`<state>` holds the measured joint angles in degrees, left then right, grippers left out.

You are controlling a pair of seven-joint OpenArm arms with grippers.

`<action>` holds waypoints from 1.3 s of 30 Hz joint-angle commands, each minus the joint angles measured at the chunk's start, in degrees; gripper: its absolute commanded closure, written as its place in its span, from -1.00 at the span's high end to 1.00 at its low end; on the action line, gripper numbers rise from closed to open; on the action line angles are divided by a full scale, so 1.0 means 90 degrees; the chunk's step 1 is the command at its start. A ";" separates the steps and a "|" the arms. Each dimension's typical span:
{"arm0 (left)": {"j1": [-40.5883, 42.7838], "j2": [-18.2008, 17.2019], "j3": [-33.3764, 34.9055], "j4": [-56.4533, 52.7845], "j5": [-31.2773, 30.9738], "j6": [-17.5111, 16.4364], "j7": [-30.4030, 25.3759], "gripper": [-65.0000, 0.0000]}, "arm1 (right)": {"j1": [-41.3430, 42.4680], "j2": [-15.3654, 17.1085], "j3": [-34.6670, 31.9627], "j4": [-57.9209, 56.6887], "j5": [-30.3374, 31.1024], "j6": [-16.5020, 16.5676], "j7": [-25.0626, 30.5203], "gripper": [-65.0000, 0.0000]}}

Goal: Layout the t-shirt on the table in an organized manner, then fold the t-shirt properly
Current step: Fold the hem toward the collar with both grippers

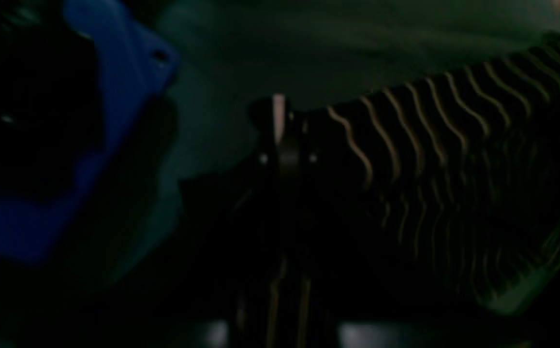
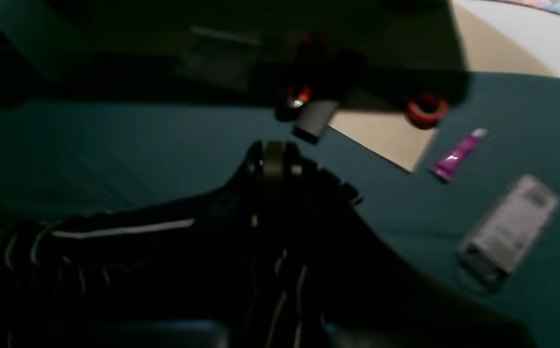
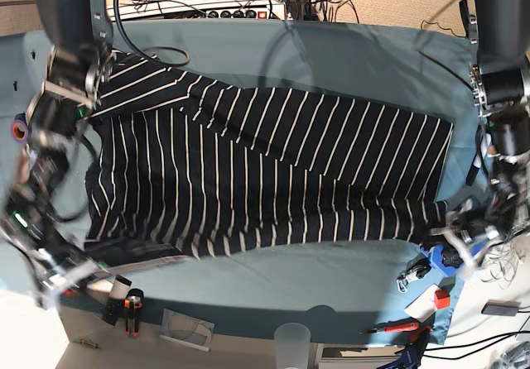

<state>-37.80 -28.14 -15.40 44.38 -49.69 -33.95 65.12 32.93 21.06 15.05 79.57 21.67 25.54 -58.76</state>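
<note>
The dark t-shirt with thin white stripes lies spread across the teal table, with one sleeve folded over at the top left. My left gripper is at the shirt's lower right corner. In the left wrist view it is shut on the striped fabric. My right gripper is at the shirt's lower left corner. In the right wrist view it is shut on the dark cloth, well above the table.
A purple tube, a red tape ring and a clear plastic case lie near my right gripper. A blue part sits beside my left gripper. Tools, a plastic cup and a red block line the front edge.
</note>
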 commanded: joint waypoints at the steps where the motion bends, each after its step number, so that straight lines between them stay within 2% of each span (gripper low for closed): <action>1: -0.0216 -0.0136 -0.0240 0.0112 -0.0374 -0.0117 0.0180 -1.00 | 0.0090 0.0097 0.0148 0.0282 0.0134 0.0070 0.0015 -1.00; 4: -0.0204 -0.0131 -0.0748 0.0112 -0.0882 -0.0333 0.1141 -1.00 | -0.0328 0.0097 0.0510 0.0665 0.0287 0.0233 -0.0355 -1.00; 6: -0.0175 -0.0117 -0.0882 0.0112 -0.0903 -0.0406 0.1462 -1.00 | -0.0644 0.0095 0.0716 0.0777 0.0481 0.0238 -0.0425 -1.00; 8: -0.0083 -0.0117 -0.0886 0.0112 -0.0886 -0.0403 0.1479 -1.00 | -0.0962 0.0095 0.0899 0.0835 0.0760 0.0243 -0.0600 -1.00; 13: 0.0240 -0.0117 -0.0886 0.0112 -0.0884 -0.0398 0.1484 -1.00 | -0.1736 0.0092 0.1307 0.1141 0.1120 0.0639 -0.0976 -1.00; 22: 0.0811 -0.0075 -0.0886 0.0112 -0.0886 -0.0391 0.1479 -1.00 | -0.3208 0.0090 0.2038 0.2552 0.1115 0.0641 -0.1139 -1.00; 27: 0.1008 -0.0080 -0.0886 0.0112 -0.0889 -0.0408 0.1477 -1.00 | -0.3937 0.0075 0.2042 0.2569 0.1115 0.0641 -0.0967 -1.00; 30: 0.1049 -0.0080 -0.0886 0.0112 -0.0889 -0.0413 0.1423 -1.00 | -0.4328 0.0075 0.2042 0.2569 0.1093 0.0639 -0.0389 -1.00; 32: 0.1035 -0.0080 -0.0886 0.0112 -0.0891 -0.0568 0.1430 -1.00 | -0.4481 0.0073 0.2042 0.2569 0.1095 0.0636 -0.0109 -1.00; 35: 0.1025 -0.0087 -0.0886 0.0112 -0.0891 -0.0566 0.1455 -1.00 | -0.4505 0.0075 0.2042 0.2569 0.1095 0.0639 -0.0367 -1.00; 38: 0.1025 -0.0085 -0.0886 0.0112 -0.0889 -0.0542 0.1554 -0.41 | -0.4505 0.0075 0.2042 0.2569 0.1115 0.0641 -0.0602 -1.00; 39: 0.1022 -0.0087 -0.0886 0.0112 -0.0889 -0.0546 0.1622 -0.29 | -0.4505 0.0075 0.2042 0.2569 0.1115 0.0641 -0.0634 -0.85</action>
<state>-27.00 -27.68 -23.16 44.51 -56.40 -38.65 79.77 -8.12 20.62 32.99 101.86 31.35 31.40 -65.60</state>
